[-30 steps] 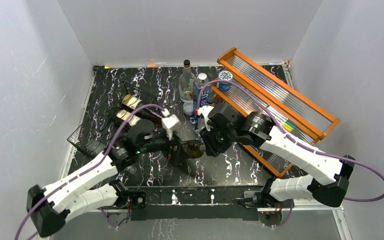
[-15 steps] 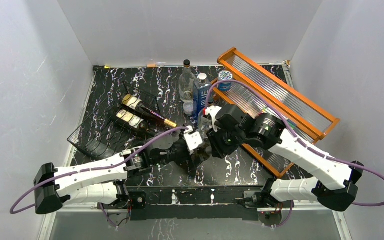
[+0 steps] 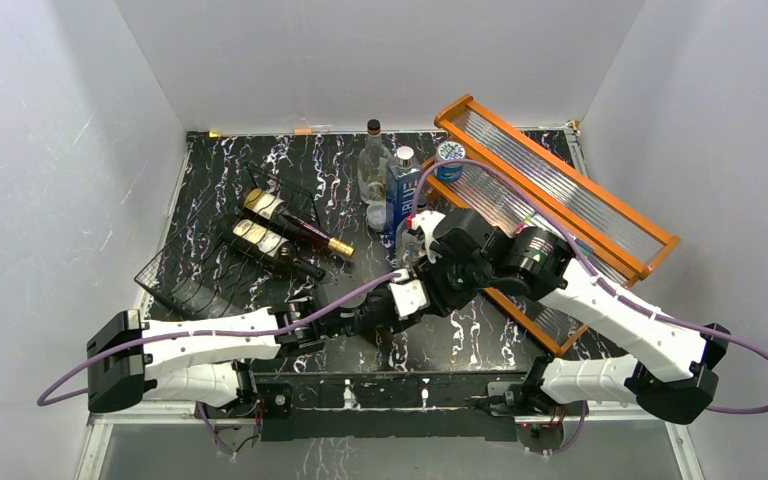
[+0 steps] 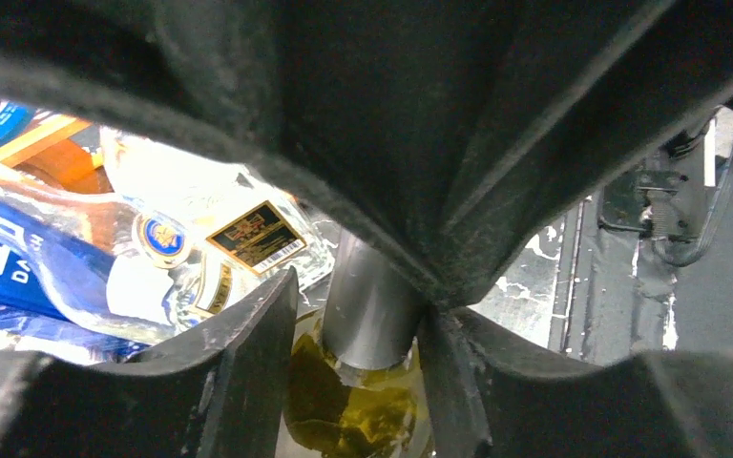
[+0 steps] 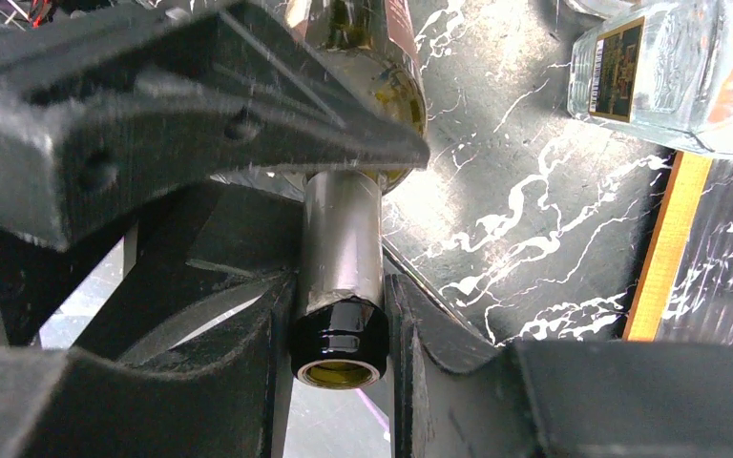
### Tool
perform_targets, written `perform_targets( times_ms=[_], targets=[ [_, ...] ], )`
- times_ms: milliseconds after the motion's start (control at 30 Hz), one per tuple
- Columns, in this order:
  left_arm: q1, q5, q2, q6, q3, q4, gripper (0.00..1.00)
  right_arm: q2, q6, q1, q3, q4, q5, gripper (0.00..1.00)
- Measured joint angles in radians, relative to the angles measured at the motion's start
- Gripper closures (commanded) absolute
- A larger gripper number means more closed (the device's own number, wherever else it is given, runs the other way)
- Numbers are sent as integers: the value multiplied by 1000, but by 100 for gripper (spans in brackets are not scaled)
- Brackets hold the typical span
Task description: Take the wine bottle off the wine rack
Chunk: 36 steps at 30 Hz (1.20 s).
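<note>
Black marble table (image 3: 480, 340) under both claws. Orange shelf (image 3: 560, 190) to the right of them. Wine rack (image 3: 175, 288) well to their left, 2 bottles (image 3: 280, 225) lying in it. Wine bottle (image 5: 339, 348) is off the rack, its neck caught between the 2 claws. Right gripper (image 5: 339, 286): fingers pinched on the neck at the black cap. Left gripper (image 4: 363, 305): narrow, fingers flanking the foil neck just above the shoulder. Pressing or only close, cannot tell.
</note>
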Motion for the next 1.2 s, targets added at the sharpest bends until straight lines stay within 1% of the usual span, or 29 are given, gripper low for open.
perform_targets(
  times_ms=[33, 133, 200, 233, 300, 333, 367, 467, 500, 633, 733, 833, 1033, 1200],
  targets=[
    [0, -5, 0, 3, 0, 5, 64, -1, 0, 0, 0, 2, 0, 87],
    [-6, -19, -1, 29, 0, 13, 75, -6, 0, -3, 1, 13, 3, 76],
    [-12, -23, -6, 43, 0, 16, 84, -11, -1, -5, 5, 21, 3, 64],
    [-15, -26, -13, 44, 0, 17, 89, -13, -1, -5, 13, 26, 1, 56],
    [-16, -28, -20, 26, 0, 15, 95, -18, -1, -5, 15, 30, 2, 38],
    [-17, -30, -20, 22, 0, 15, 100, -19, 1, -5, 15, 31, 2, 29],
    [-17, -36, -20, 18, 1, 13, 100, -23, -3, -5, 17, 32, 13, 21],
    [-16, -55, -21, 2, 7, -8, 100, -40, 10, -6, 45, 40, 51, 4],
    [-15, -61, -21, -4, 11, -12, 100, -46, 16, -6, 61, 46, 65, 2],
    [-13, -77, -21, -27, 13, -11, 100, -82, 36, -4, 130, 77, 174, 2],
    [-11, -97, -21, -49, 13, -2, 100, -138, 49, -3, 175, 117, 261, 2],
    [-11, -105, -20, -89, 13, 19, 100, -215, 52, -3, 183, 161, 322, 2],
    [-11, -119, 40, -177, 16, 148, 100, -335, 54, -3, 183, 212, 387, 2],
    [-11, -119, 149, -198, 61, 254, 100, -344, 60, -3, 183, 215, 399, 2]
  ],
)
